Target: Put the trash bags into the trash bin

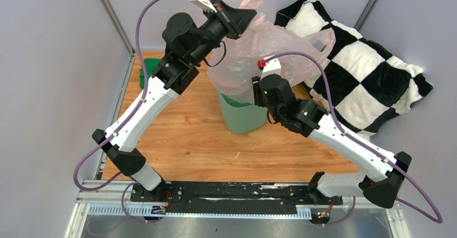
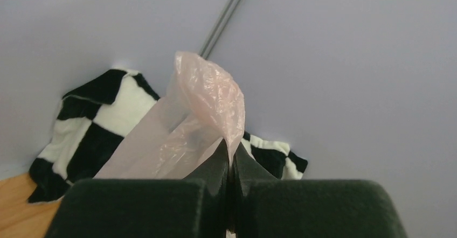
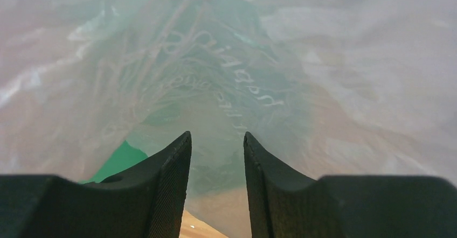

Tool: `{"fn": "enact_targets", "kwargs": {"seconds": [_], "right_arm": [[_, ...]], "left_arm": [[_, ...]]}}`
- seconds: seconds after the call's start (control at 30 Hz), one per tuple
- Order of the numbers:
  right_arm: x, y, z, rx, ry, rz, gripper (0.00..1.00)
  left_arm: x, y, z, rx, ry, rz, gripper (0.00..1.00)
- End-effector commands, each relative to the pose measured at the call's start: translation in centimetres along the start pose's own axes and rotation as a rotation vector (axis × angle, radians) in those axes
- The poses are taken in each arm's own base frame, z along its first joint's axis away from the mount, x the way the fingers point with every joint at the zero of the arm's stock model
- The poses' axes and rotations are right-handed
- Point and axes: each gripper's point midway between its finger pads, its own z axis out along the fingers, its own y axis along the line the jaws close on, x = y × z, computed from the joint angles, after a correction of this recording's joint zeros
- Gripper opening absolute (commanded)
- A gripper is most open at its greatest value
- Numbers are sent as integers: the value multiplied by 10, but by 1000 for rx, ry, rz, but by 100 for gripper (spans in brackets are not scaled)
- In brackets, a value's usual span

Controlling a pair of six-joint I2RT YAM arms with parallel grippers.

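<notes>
Ideally, the left fingers [image 2: 214, 169], pinched shut on the pink trash bag [image 1: 258, 49], should have lowered it while the half-open, empty right fingers [image 3: 171, 176] tucked the film ahead into the mint-green bin [image 1: 241, 118].

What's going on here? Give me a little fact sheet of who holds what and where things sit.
Left gripper: shut on the pink bag, holding its top up
Right gripper: jaws apart, close against the bag's film
Bag: lower end dips into the green bin, most of it above the rim
Bin: upright on the wooden table
Behind: checkered cushion
</notes>
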Motion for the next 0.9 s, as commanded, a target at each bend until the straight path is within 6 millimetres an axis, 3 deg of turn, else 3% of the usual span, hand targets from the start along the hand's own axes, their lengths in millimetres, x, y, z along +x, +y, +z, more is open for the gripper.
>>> {"fn": "enact_targets", "kwargs": {"seconds": [0.0, 0.17, 0.37, 0.5, 0.6, 0.67, 0.87], "right_arm": [[-11, -1, -11, -51, -6, -6, 45], [-17, 31, -29, -269, -11, -9, 51], [-35, 47, -65, -456, -44, 10, 58], [-39, 71, -95, -636, -37, 27, 58], [-47, 93, -104, -734, -77, 36, 55], [-53, 105, -98, -749, -103, 39, 52], [-67, 104, -35, -522, -137, 37, 32]], "left_arm": [[-14, 18, -24, -61, -31, -24, 0], [-13, 32, -33, -65, -28, -10, 0], [-8, 41, -30, -58, -5, -10, 0], [-6, 42, -24, -44, 5, -26, 0], [-4, 41, -20, -31, 12, -43, 0], [-3, 36, -18, -9, 22, -59, 0], [-4, 27, -16, 33, 39, -80, 0]]}}
